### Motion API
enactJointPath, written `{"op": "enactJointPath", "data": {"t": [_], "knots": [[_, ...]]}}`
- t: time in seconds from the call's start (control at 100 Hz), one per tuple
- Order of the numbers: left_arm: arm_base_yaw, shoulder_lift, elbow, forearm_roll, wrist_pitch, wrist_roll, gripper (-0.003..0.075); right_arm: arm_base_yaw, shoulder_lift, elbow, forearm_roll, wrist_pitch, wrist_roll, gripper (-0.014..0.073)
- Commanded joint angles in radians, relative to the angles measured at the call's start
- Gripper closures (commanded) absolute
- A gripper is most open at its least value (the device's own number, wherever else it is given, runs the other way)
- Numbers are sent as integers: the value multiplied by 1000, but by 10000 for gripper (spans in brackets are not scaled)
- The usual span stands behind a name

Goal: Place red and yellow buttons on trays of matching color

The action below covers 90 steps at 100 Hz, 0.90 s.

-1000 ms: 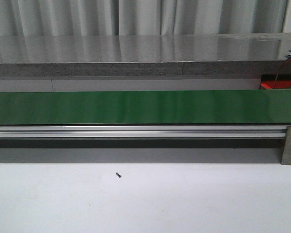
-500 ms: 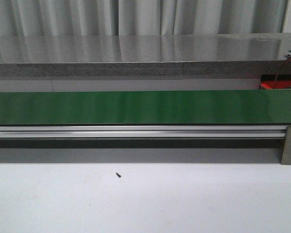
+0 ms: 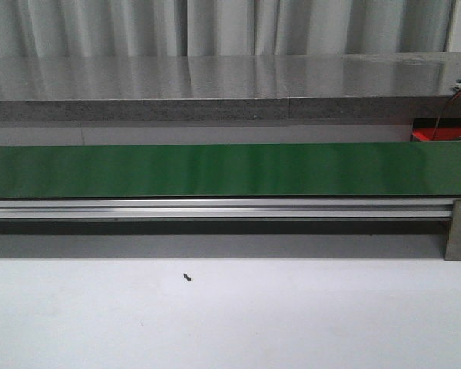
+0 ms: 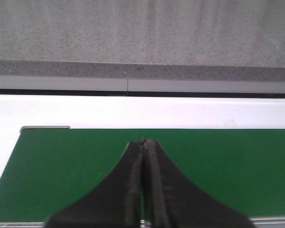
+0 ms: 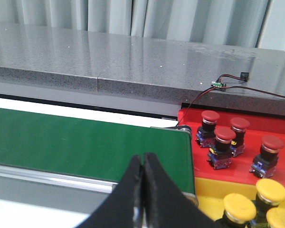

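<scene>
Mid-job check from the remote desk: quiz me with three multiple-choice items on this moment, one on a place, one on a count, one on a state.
1. Where do the red mushroom-head push buttons stand?
A. on the red plastic tray
B. on the green conveyor belt
C. on the grey stone ledge

2. How many red buttons show in the right wrist view?
A. two
B. four
C. six

3. How is the right end effector?
A. wide open
B. shut on a button
C. shut on nothing

Answers: 1 A, all stand on the red tray beyond the green conveyor belt. 2 B, four red caps are visible. 3 C, its fingers meet with nothing between them.
</scene>
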Motion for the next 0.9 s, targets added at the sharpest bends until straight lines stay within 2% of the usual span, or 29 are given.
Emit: {"op": "enactJointPath", "data": {"t": [0.0,0.29,0.89], "knots": [[-8,-3,-30,-11,-76,-2,740,-1,-59,25,-16,-93,3,688],[-8,-3,-30,-11,-77,-2,740,-23,-69,128,-19,-126,3,688],[-8,-3,-30,-11,-77,-2,740,-24,-69,128,-31,-130,3,688]]}}
